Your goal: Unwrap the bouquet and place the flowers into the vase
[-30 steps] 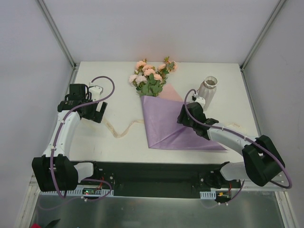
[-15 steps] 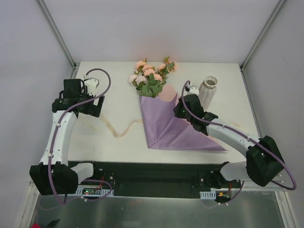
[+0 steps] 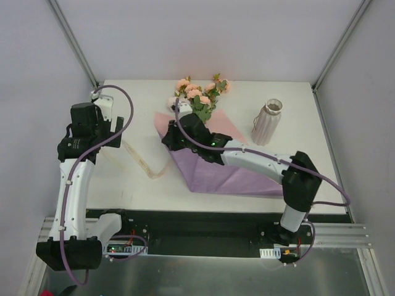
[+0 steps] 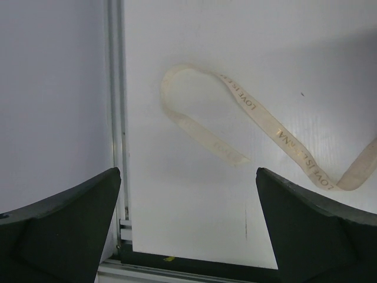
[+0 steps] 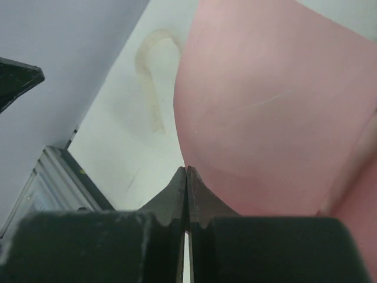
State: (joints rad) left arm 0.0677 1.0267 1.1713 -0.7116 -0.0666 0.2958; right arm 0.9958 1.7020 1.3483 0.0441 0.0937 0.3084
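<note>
Left wrist: cream ribbon [image 4: 265, 119] reads "LOVE IS", remainder seemingly illegible.

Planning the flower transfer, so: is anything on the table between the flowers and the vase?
Nothing visible: bare table lies between the flowers and the vase. The right claw is shut on the paper wrap, off that path.

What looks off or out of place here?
Nothing damaged or spilled. The cream ribbon lies loose and curled on the table. The wrapping paper is flipped open leftward, pink inside up, its edge pinched by the right gripper. The vase stands upright.
</note>
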